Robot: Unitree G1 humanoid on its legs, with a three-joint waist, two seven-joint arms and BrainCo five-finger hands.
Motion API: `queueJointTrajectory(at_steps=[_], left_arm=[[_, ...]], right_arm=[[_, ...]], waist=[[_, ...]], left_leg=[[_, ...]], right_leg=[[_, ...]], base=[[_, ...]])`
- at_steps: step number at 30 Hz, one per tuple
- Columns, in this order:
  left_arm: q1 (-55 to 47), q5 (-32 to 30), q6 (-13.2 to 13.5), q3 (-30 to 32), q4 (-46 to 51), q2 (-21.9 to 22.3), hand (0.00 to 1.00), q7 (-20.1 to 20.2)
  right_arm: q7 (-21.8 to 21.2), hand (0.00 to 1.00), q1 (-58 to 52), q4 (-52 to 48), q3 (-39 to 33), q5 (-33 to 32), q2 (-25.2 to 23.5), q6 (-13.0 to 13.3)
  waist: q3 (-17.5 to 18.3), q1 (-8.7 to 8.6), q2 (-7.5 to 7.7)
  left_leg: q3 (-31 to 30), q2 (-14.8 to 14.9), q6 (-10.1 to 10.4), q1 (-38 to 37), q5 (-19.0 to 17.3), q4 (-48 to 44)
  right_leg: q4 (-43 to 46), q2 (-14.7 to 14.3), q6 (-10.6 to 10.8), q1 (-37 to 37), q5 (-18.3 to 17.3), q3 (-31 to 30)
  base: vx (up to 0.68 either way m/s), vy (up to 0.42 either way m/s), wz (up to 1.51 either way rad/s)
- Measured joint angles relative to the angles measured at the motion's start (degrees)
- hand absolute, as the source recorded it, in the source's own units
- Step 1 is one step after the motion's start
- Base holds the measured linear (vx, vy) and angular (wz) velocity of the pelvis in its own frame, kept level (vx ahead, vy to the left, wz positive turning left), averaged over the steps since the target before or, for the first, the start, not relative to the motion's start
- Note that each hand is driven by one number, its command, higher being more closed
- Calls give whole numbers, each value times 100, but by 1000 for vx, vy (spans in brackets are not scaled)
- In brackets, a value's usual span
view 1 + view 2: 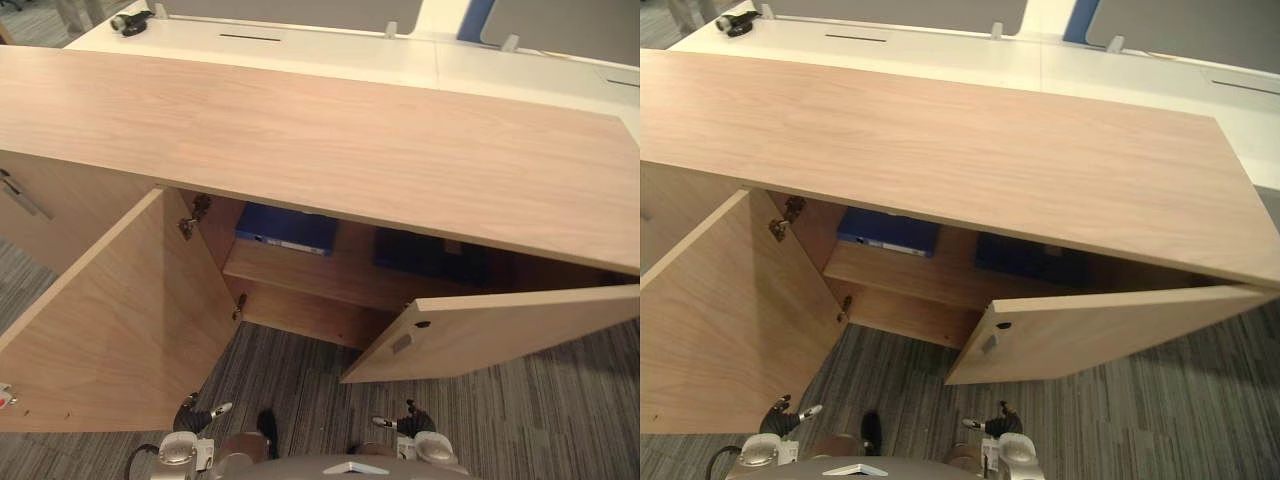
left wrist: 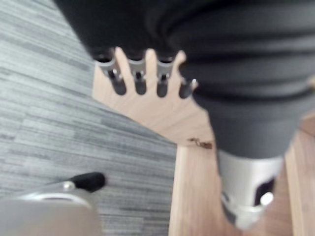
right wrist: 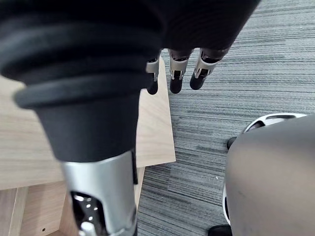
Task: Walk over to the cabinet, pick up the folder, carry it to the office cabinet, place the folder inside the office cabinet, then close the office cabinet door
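A blue folder (image 1: 285, 228) lies flat on the inner shelf (image 1: 300, 270) of the wooden office cabinet (image 1: 320, 130), at the left of the opening. Both cabinet doors are open: the left door (image 1: 100, 320) swings wide towards me and the right door (image 1: 500, 335) stands partly open. My left hand (image 1: 200, 414) hangs low near the floor by the left door, open and empty, with straight fingers (image 2: 140, 81). Below the right door, my right hand (image 1: 408, 420) hangs the same way, its relaxed fingers (image 3: 176, 73) holding nothing.
A second dark blue item (image 1: 430, 255) sits in shadow on the shelf to the right. A white desk (image 1: 400, 55) with a small black object (image 1: 130, 22) stands behind the cabinet. Grey striped carpet (image 1: 560, 420) lies in front. Another door with a metal handle (image 1: 25, 198) is at the left.
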State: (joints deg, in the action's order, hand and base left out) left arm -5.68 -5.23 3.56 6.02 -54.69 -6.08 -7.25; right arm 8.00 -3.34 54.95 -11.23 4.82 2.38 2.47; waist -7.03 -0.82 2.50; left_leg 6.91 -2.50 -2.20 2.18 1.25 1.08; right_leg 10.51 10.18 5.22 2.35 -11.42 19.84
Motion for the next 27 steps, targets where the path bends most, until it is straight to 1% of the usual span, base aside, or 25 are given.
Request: queueJointTrajectory(at_steps=[1,2,3,5,7,9,12,16,18,20,22,23,26,27], left_arm=[[-11,-7,-2,-12,-3,15,0,2],[3,-13,-9,-71,-8,23,0,12],[24,-21,-8,-113,-10,19,0,15],[27,-64,-9,-157,-15,0,0,17],[17,-67,-8,-175,-13,-2,0,17],[12,-67,-7,-170,-15,-1,0,16],[-4,-67,-7,-167,-28,-2,0,16],[-5,-63,-7,-149,-50,-1,0,13],[3,-62,-5,-140,-54,4,0,14],[-4,-60,-5,-101,-62,28,0,10],[-4,-60,-3,-85,-53,46,0,9],[-2,-60,-3,-86,-52,46,0,9],[-3,-57,-4,-105,-37,39,0,11],[43,-56,-10,-112,-43,15,0,11]], right_arm=[[0,0,11,-1,-68,-2,-5,-1],[3,0,19,1,-148,-7,-33,-7],[-2,0,9,8,-178,-6,-46,-15],[-2,0,30,14,-209,-7,-75,-15],[-5,0,119,158,-204,-5,-87,-15],[-11,0,208,240,-201,-3,-86,-17],[-34,0,318,251,-134,7,-82,-18],[-36,0,351,369,-66,11,-77,-21],[-37,0,360,455,-30,9,-73,-21],[-39,0,368,440,-12,7,-52,-21],[-38,0,361,439,32,9,-8,-23],[-38,0,362,435,57,9,21,-23],[-34,0,356,368,139,43,94,-47],[-33,0,374,318,158,127,96,-47]], waist=[[8,-6,-17],[-1,-75,-11],[-4,-73,13],[-5,-80,29],[-16,-76,47],[-18,-71,52],[-23,-98,56],[-56,-128,44],[-98,-148,44],[-112,-170,16],[-146,-137,-40],[-147,-135,-40],[-83,-104,-83],[-82,-118,-56]], left_leg=[[-81,-28,36,-131,229,317],[-243,-56,5,-122,343,407],[-302,-84,15,-144,349,399],[-380,-119,27,-209,359,372],[-346,-117,44,-424,368,381],[-245,-88,65,-551,378,406],[-156,-36,156,-655,437,409],[-59,72,200,-723,429,414],[-41,125,217,-719,411,415],[6,188,242,-714,396,415],[103,243,225,-702,384,415],[118,263,224,-689,383,414],[261,283,220,-325,381,411],[267,265,220,-162,380,409]], right_leg=[[-44,-15,2,26,9,27],[-159,-16,17,127,37,159],[-244,-29,67,259,130,226],[-329,-39,26,423,166,217],[-368,-71,-93,645,230,-7],[-393,-104,-163,770,273,-98],[-394,-154,-208,843,304,-211],[-435,-254,-204,874,303,-339],[-489,-264,-94,869,271,-359],[-483,-315,-86,818,231,-447],[-492,-383,-64,749,232,-619],[-507,-412,-60,720,229,-702],[-277,-425,-5,135,193,-1022],[-95,-373,34,-138,169,-1068]], base=[[83,-21,66],[72,-20,54],[84,-19,50],[125,-11,31],[81,-5,22],[-9,-13,-4],[-62,-40,-12],[-143,-38,-16],[-198,-24,-11],[-182,-1,-13],[-164,12,-24],[-117,30,-26],[-74,57,-39],[-27,71,-23]])
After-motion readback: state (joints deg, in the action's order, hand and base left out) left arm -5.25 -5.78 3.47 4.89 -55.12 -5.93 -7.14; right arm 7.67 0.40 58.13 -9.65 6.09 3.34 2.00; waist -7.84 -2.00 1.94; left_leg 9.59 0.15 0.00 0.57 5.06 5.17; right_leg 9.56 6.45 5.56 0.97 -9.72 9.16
